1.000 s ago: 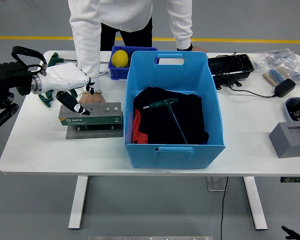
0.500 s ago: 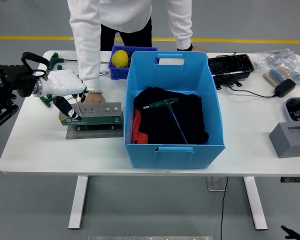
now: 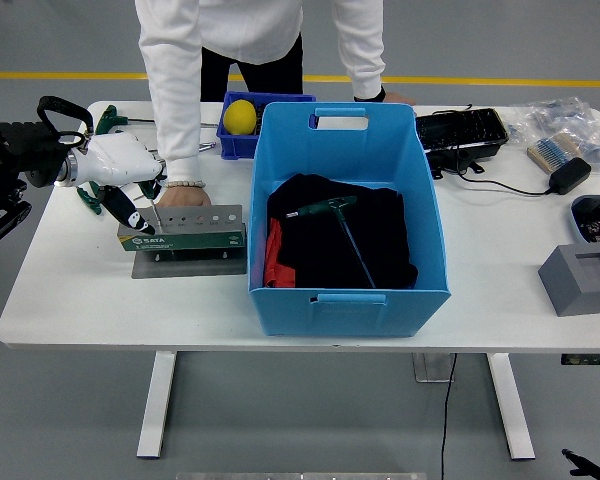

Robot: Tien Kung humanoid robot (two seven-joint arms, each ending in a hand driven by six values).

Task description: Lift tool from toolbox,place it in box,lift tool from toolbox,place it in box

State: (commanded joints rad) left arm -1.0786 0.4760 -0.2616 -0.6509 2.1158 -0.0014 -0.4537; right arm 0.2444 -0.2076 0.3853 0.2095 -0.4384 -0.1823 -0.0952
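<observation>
Grey workshop floor with a yellow line ran behind a white table [image 3: 70, 290]. On it, at the nine o'clock side, the left hand [image 3: 120, 170] hung just above the left end of the green tool rack [image 3: 183, 238], which stood on a grey base plate. Its fingers [image 3: 133, 212] were curled narrow and pointed down at a thin steel shaft standing in the rack; whether they actually pinched that shaft could not be told. Green T-handles [image 3: 98, 118] showed behind the hand, at its ten o'clock. A person at twelve o'clock rested a curled hand [image 3: 183, 197] on the table, touching the rack's far edge. At three o'clock of the rack sat the blue box [image 3: 345, 300], holding black cloth [image 3: 325, 250] with one green T-handle wrench [image 3: 335, 225] already lying on it.

Such a wrench looked stiff, slender and fairly light, all smooth steel apart from the plastic grip. The shaft seemed likely to slip between rounded fingertips, so the cross handle appeared the better place to grip, with a straight upward pull to clear the rack's hole. The cloth in the box would probably cushion the drop. The right hand was barely in sight, at the bottom right corner.
</observation>
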